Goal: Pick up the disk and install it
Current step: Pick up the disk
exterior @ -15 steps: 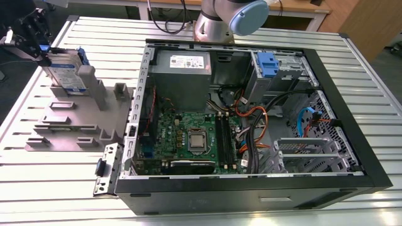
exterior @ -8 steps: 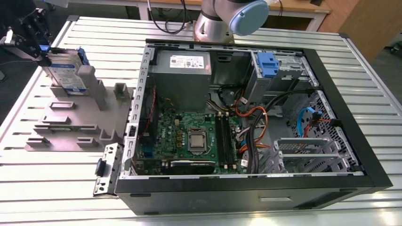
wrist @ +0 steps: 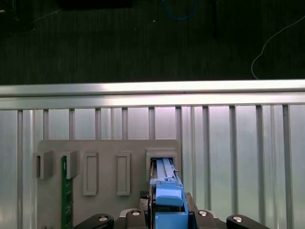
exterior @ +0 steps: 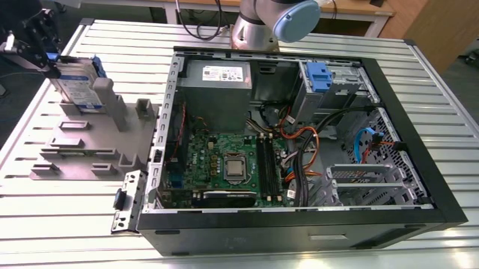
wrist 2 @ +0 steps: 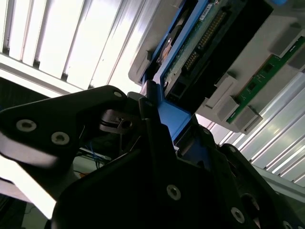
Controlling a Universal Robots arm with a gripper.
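Slats of silver metal make up the table, and at the exterior view's left a grey plastic holder with several upright slots lies on it. The flat, rectangular silver-grey disk, with its white-and-blue label and blue plastic bracket, stands on edge in one of the holder's tall slots, its lower end down between the posts. The black tool sits at the disk's upper end, its two fingers pressed against the blue bracket from either side so that it pinches the disk. In the first wrist view the tool looks straight down the disk into the slot of the holder, and a thin green circuit board stands in another slot farther left. In the second wrist view the tool grips the blue edge while the disk shows its dark underside. Well apart, toward the exterior view's right, a large open black computer case lies on its side with a green motherboard showing, and the arm's silver base rises behind it.
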